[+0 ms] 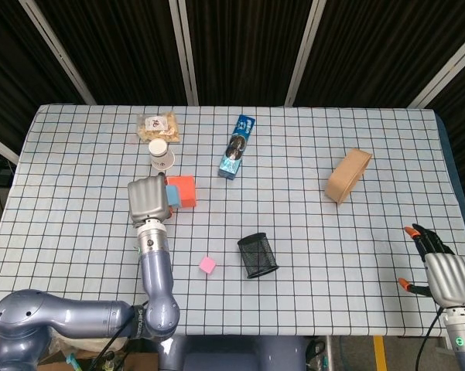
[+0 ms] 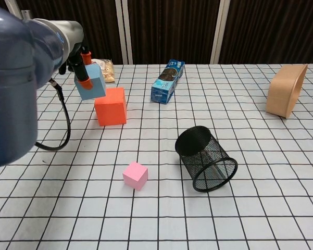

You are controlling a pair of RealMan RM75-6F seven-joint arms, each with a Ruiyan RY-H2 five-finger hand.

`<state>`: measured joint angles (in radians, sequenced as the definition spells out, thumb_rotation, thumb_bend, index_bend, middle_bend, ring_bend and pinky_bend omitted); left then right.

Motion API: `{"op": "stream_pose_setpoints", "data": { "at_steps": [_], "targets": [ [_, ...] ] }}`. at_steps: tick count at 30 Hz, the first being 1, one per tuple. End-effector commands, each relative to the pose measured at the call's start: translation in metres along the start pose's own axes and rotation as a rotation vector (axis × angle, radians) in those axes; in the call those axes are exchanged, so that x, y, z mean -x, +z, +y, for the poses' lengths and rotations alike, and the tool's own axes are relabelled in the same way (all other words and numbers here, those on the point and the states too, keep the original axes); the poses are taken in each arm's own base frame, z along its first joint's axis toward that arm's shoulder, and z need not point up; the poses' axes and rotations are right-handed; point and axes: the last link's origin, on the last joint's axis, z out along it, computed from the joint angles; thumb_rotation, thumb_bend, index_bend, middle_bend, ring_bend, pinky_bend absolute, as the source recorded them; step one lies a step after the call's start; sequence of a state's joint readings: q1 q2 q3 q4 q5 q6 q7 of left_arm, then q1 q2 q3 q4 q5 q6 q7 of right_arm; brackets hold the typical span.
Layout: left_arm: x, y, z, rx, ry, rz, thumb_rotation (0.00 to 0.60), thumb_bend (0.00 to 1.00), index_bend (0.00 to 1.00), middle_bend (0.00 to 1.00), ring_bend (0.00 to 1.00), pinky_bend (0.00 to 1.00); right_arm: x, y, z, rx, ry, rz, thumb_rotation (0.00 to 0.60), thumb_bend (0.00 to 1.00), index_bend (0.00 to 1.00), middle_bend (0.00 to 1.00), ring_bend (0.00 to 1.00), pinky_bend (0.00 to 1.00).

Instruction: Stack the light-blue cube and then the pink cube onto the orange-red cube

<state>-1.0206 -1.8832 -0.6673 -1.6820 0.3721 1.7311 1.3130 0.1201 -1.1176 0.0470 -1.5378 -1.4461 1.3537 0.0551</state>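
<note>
Right hand sits idle at the near right edge of the desk, fingers apart, holding nothing; parked clear of the work.

Pink cube rests on the desk near the front, untouched; it goes on last, so leaving it there makes sense. Black mesh cup lies tipped just to its right, apart from it and off the likely carry path.

Left hand grips the light-blue cube from the side, cube off the desk and tilted, just left of and slightly above the orange-red cube. Side grip keeps the bottom face free for setting down. Cube reads as not yet over the base; judgement: needs a shift right and levelling first, or it lands on an edge.

Further back: paper cup, snack bag, blue packet. Tan box far right.
</note>
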Motion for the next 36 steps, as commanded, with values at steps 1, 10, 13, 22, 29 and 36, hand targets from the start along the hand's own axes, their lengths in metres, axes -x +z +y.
{"op": "stream_pose_setpoints", "data": {
  "at_steps": [1,10,13,22,29,36],
  "targets": [
    [0.0,0.007,0.007,0.009,0.036,0.012,0.6,0.3,0.41,0.85,0.7,0.73,0.0,0.0,0.001,0.002,0.0,0.002,0.6,0.14,0.14,0.11,0.13,0.33],
    [0.005,0.024,0.009,0.033,0.055,0.012,0.6,0.3,0.42,0.84,0.69,0.72,0.001,0.0,0.001,0.007,-0.003,-0.004,0.6,0.14,0.14,0.11,0.13,0.33],
    [0.006,0.029,0.008,0.042,0.062,0.015,0.6,0.31,0.43,0.84,0.69,0.71,0.001,0.0,0.001,0.009,-0.004,-0.008,0.6,0.14,0.14,0.11,0.13,0.33],
    [0.011,0.041,0.006,0.089,0.079,0.01,0.6,0.31,0.43,0.84,0.68,0.71,0.002,0.0,0.0,0.014,-0.011,-0.015,0.6,0.14,0.14,0.11,0.13,0.33],
    [0.014,0.044,0.003,0.076,0.037,0.004,0.6,0.31,0.43,0.84,0.68,0.71,0.003,-0.001,-0.003,0.001,-0.013,-0.022,0.6,0.14,0.14,0.11,0.13,0.33],
    [0.012,0.041,0.007,0.068,0.01,0.006,0.6,0.31,0.43,0.84,0.68,0.71,0.003,-0.001,-0.003,0.005,-0.017,-0.024,0.6,0.14,0.14,0.11,0.13,0.33]
  ]
}}
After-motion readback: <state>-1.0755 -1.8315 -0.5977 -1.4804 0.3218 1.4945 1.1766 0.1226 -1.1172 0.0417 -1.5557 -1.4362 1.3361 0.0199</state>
